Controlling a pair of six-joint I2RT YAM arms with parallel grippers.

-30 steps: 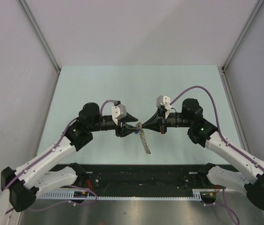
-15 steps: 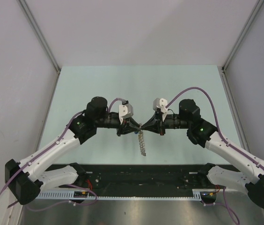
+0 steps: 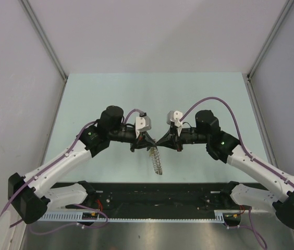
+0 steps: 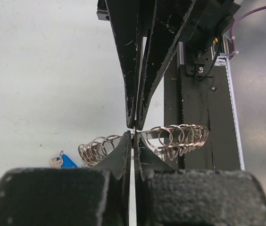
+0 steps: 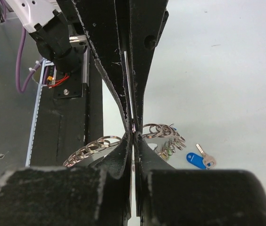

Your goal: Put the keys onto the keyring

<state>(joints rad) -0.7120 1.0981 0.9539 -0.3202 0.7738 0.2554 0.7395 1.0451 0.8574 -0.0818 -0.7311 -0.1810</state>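
The left gripper (image 3: 152,144) and the right gripper (image 3: 162,141) are meeting tip to tip above the table (image 3: 110,94), each pointing straight at the other. Both are clenched: in each wrist view the fingers are pressing together with only a hairline slit showing between them. They are pinching the keyring (image 3: 157,160) at the very spot where the two sets of fingertips come together. From that pinch the coiled silver loops are spreading out to either side of the fingertips, and in the top view most of the ring is trailing from the tips toward the arm bases. Its lower end is hanging clear of the table. A blue-headed key (image 5: 195,160) is lying flat on the table near the fingertips, on the side away from the bases, apart from the keyring and held by neither gripper. Small coloured pieces are showing just under the coils beside the right gripper's fingers, too small to make out.
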